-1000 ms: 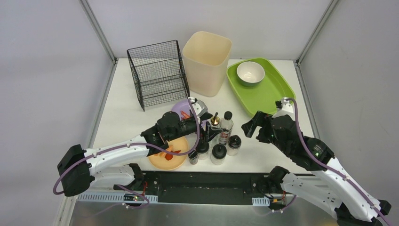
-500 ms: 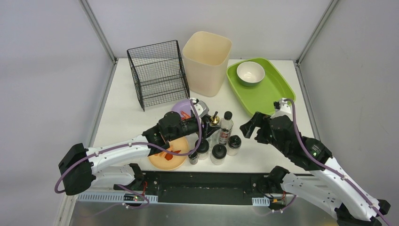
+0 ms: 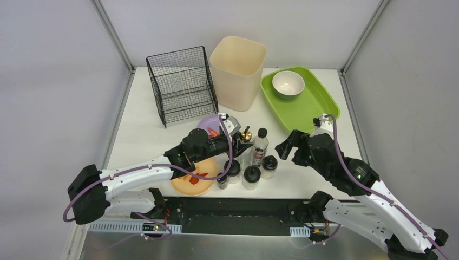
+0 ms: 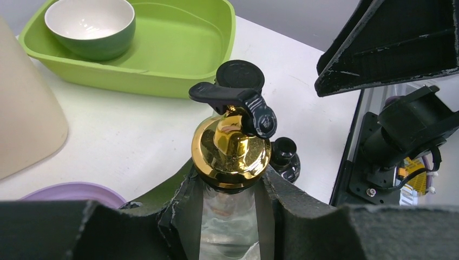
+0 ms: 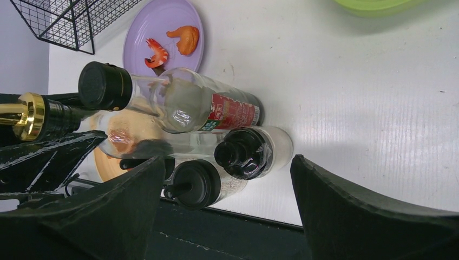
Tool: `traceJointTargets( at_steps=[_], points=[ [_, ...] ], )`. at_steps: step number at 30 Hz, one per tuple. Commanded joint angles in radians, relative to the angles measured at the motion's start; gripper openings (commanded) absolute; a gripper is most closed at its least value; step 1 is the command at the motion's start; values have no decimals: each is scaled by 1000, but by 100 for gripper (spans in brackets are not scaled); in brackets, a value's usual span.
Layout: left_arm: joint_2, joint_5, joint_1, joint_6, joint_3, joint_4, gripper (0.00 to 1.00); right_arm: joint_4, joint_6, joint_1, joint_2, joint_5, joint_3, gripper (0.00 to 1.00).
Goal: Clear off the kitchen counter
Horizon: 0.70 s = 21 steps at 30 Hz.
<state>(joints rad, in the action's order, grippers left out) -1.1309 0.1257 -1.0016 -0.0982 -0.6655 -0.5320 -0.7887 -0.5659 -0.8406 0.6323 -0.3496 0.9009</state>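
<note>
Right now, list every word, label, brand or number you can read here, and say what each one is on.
Red label on the clear black-capped bottle: it carries print, but too small and blurred to read.
Gold-topped bottle: no text visible.
Green tray: no text visible.
Nothing else readable in any view.

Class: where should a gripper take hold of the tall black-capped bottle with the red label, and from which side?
Probably its straight labelled body, below the narrow neck, from the right: the red-labelled bottle stands upright, jars crowd its near side and the gold-topped bottle its left.
</note>
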Motion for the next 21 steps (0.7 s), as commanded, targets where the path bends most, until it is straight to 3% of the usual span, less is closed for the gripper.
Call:
traceJointTargets(
  at_steps=[1, 10, 21],
  points=[
    [36, -1, -6, 29, -43, 13, 0, 34, -9, -4, 5, 8, 4, 89],
    [71, -16, -8, 85, -162, 158, 0, 34, 1, -5, 13, 0, 25, 89],
    [85, -41, -7, 152, -259, 220, 0, 54, 3, -5, 22, 17, 20, 89]
  ],
)
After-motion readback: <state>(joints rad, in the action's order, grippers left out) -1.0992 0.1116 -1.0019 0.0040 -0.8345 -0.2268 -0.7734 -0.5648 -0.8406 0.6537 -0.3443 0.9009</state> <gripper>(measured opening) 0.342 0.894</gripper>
